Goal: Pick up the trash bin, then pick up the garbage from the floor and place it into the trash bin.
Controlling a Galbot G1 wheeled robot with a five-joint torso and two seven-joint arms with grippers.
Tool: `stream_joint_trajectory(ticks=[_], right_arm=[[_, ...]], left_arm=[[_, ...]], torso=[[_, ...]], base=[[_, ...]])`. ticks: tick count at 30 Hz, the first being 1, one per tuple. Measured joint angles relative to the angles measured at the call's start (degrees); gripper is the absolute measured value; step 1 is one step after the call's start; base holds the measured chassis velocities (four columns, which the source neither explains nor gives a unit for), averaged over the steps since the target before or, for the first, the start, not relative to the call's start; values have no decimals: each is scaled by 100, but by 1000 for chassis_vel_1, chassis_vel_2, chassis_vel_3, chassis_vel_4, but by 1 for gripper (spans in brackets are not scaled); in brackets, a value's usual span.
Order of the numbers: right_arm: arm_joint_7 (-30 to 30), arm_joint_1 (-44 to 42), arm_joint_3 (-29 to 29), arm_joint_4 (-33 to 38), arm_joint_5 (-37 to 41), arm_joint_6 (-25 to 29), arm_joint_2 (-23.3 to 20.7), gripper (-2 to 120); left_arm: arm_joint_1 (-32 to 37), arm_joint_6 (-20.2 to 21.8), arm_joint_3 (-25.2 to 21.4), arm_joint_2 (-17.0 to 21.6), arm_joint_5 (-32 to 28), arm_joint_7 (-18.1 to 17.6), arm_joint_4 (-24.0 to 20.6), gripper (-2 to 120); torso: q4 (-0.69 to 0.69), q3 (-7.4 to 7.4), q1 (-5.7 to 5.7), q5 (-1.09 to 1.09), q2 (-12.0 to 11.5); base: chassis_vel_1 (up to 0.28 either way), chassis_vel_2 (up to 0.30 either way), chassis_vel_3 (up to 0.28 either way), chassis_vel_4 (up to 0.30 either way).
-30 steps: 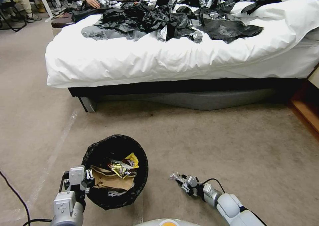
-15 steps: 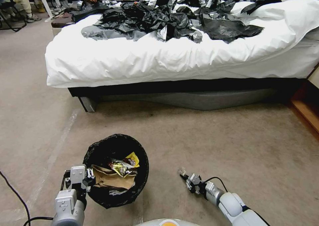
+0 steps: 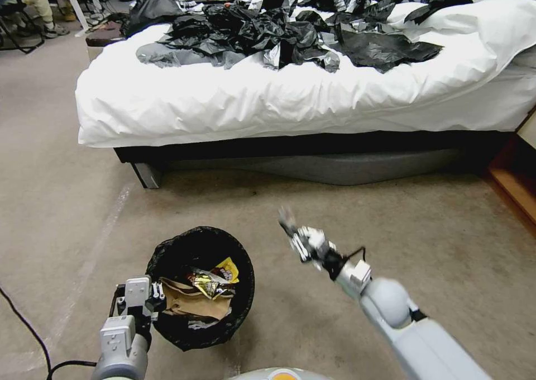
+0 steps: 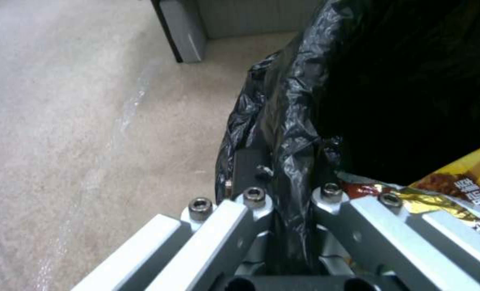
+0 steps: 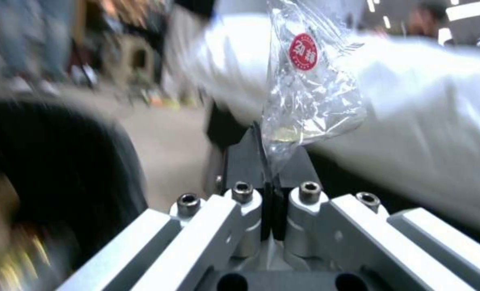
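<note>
On beige carpet [image 3: 391, 229] before white bed [image 3: 279, 106]: left gripper [image 4: 291, 190] jaws pinching trash bin [image 3: 167, 257] rim; right gripper [image 5: 267, 161] jaws pinching clear wrapper [image 5: 310, 93].

clear wrapper [image 5: 310, 93] | round red sticker [image 5: 303, 51] | white characters, not legible

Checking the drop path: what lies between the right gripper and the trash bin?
Bare carpet, per the head view, separates the right gripper, holding a clear wrapper, from the trash bin.

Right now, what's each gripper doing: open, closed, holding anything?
Left gripper: closed on the black-lined trash bin's rim.
Right gripper: closed on a clear plastic wrapper with a red sticker.
</note>
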Motion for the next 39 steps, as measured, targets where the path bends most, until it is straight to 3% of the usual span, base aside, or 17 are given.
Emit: stream_joint_trajectory(ticks=[4,9,15,25,27,31,39], right_arm=[[141,26,-486,722,124,-111,-150,0],[353,86,-1065,1014,104,-284,-219,0],[588,487,-1825,517,-27,-469,-220,0],[746,687,-2251,-19,-62,-638,-113,1],[751,754,-2305,-251,-127,-646,-13,14],[753,784,-2316,-385,-135,-646,32,24],[751,748,-2264,-414,-137,-661,16,57]], left_arm=[[-4,13,12,-2,-4,-1,1,0],[1,49,88,-2,-28,-13,-33,0],[15,91,312,-35,44,-18,-69,0],[28,83,408,-76,119,-20,-66,0],[32,78,427,-80,133,-20,-66,0],[38,74,432,-83,137,-20,-66,0],[15,61,422,-87,138,-23,-67,0]], torso=[[0,0,0,0,0],[-1,0,0,-1,0],[0,0,0,-1,0],[0,0,0,-1,0],[0,0,0,-1,0],[0,0,0,-1,0],[0,0,0,-1,0]], base=[[0,0,0,0],[0,0,0,0],[0,0,0,0],[0,0,0,0],[0,0,0,0],[0,0,0,0],[0,0,0,0]])
